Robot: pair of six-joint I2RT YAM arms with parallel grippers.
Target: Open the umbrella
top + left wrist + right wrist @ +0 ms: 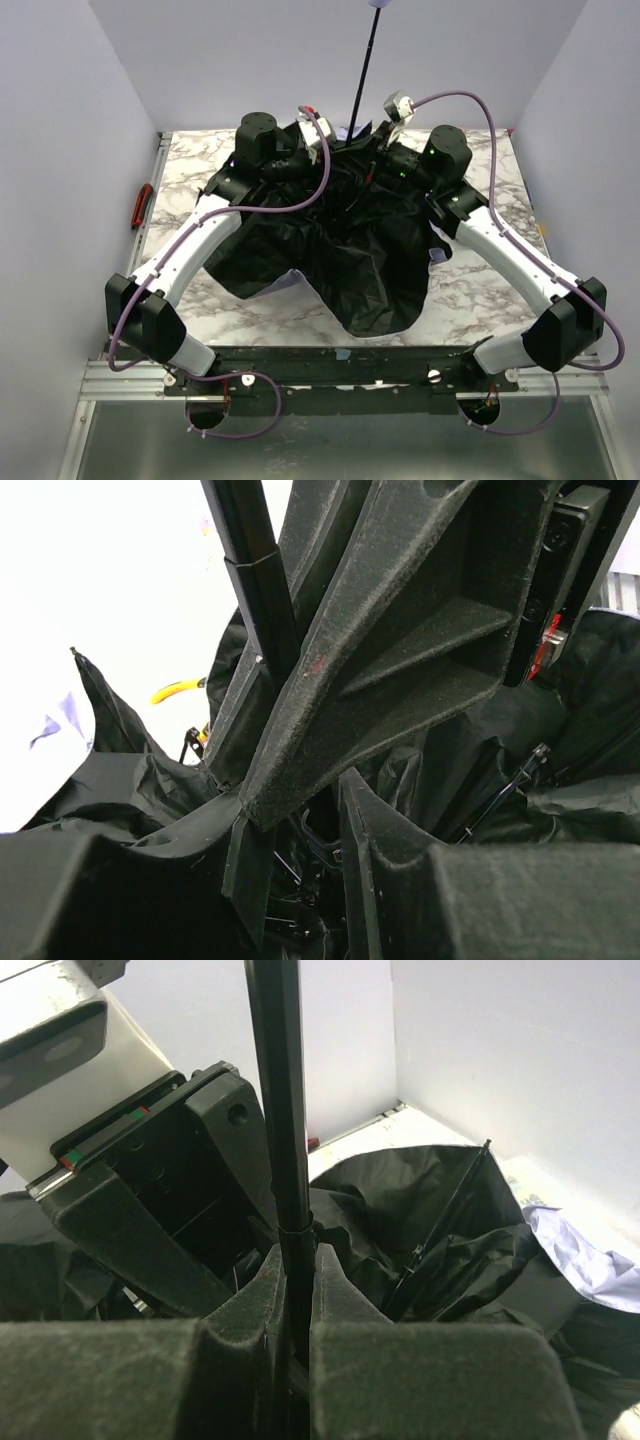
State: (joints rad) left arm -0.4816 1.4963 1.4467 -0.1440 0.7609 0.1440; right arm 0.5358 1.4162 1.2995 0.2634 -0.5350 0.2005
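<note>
One umbrella [330,270] of crumpled black fabric was spread beneath the right gripper [298,1290], by which its one thin rigid shaft [280,1110] was clamped tight; the left gripper [295,855] was set among thin ribs [500,790], its hold not discernible.

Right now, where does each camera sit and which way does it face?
Top: above and behind, facing down on table and umbrella; left arm and right arm show whole.
Left wrist: on the left arm, facing along the left gripper at the shaft; own fingers show.
Right wrist: on the right arm, facing along the right gripper, shut on the shaft.
Both wrist views share the shaft.
</note>
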